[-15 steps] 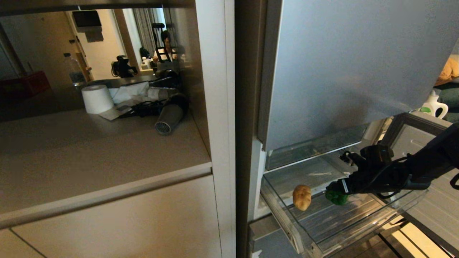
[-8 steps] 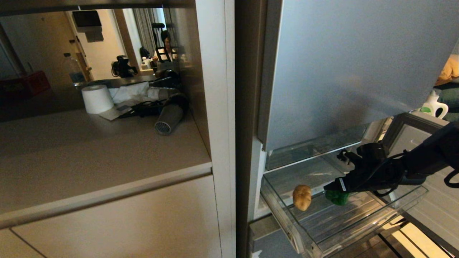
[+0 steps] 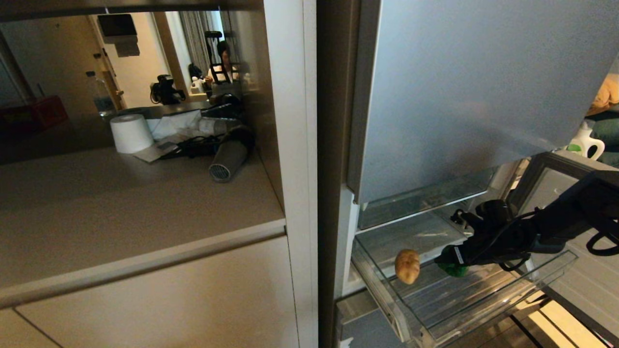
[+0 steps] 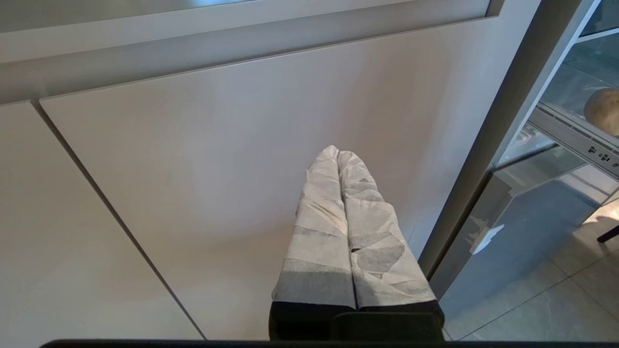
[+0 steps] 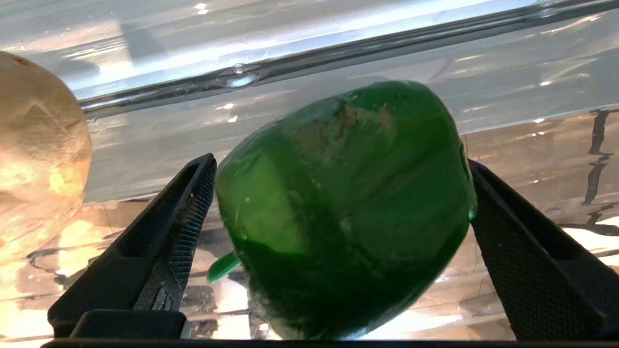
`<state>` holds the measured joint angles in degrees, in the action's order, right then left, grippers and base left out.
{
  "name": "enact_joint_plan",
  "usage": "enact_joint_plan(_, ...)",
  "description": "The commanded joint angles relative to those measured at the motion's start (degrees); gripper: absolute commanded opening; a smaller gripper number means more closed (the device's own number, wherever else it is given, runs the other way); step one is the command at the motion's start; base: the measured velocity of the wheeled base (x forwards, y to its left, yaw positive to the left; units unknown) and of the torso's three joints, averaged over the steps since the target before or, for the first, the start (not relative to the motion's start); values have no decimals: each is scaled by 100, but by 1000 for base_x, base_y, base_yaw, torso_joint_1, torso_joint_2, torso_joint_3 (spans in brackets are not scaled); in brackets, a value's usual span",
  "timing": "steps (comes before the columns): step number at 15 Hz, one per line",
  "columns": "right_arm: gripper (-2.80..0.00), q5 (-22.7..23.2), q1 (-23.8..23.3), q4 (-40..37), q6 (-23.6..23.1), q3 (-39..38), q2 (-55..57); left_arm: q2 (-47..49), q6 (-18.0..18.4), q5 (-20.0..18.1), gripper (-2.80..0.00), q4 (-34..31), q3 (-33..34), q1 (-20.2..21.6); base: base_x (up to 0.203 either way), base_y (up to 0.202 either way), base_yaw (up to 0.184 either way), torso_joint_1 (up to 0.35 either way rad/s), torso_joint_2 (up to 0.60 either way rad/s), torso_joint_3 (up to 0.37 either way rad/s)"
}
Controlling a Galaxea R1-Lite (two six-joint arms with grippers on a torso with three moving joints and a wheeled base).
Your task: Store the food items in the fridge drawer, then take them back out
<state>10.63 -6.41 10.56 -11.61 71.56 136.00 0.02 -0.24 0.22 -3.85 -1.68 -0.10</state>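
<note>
The clear fridge drawer [image 3: 449, 299] is pulled out of the silver-grey fridge. Both food items lie in it: a tan potato [image 3: 407, 266] [image 5: 38, 154] [image 4: 604, 111] on the left and a glossy green bell pepper [image 3: 453, 269] [image 5: 343, 208] to its right. My right gripper [image 3: 442, 261] [image 5: 341, 164] reaches into the drawer from the right and stands open, one black finger on each side of the pepper, which rests on the drawer floor. My left gripper [image 4: 337, 152] is shut and empty, parked before a beige cabinet door [image 4: 193, 169].
The closed upper fridge door [image 3: 474, 96] hangs above the drawer. On the counter to the left lie a paper roll [image 3: 130, 134] and a hair dryer [image 3: 227, 159]. A mirror shows a person [image 3: 222, 63]. A white jug [image 3: 587, 142] stands at far right.
My right arm has moved lower into the drawer, so the open fingers now straddle the pepper and cover more of it. The potato and the drawer have not moved.
</note>
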Motion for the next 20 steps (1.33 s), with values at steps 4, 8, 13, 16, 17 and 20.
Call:
enact_joint_plan(4,0,9,0,8,-17,34,41,-2,-2,4,-280,-1,-5,1,0,0,0,0,0,0)
enact_joint_plan(8,-280,9,0,25,-17,42,49,-2,-2,4,-280,-1,1,1,0,0,0,0,0,0)
enact_joint_plan(13,-280,0,-6,2,-17,61,-96,-2,-2,4,-280,-1,1,1,0,0,0,0,0,0)
enact_joint_plan(16,-280,0,-1,-1,-12,-33,-474,-2,-2,4,-280,-1,1,1,0,0,0,0,0,0)
enact_joint_plan(17,-280,0,0,-5,-9,-67,-618,-2,-2,4,-280,-1,-6,1,0,0,0,0,0,0)
enact_joint_plan(20,-280,0,26,-2,-14,-407,-1225,-2,-2,4,-280,-1,1,1,0,0,0,0,0,0)
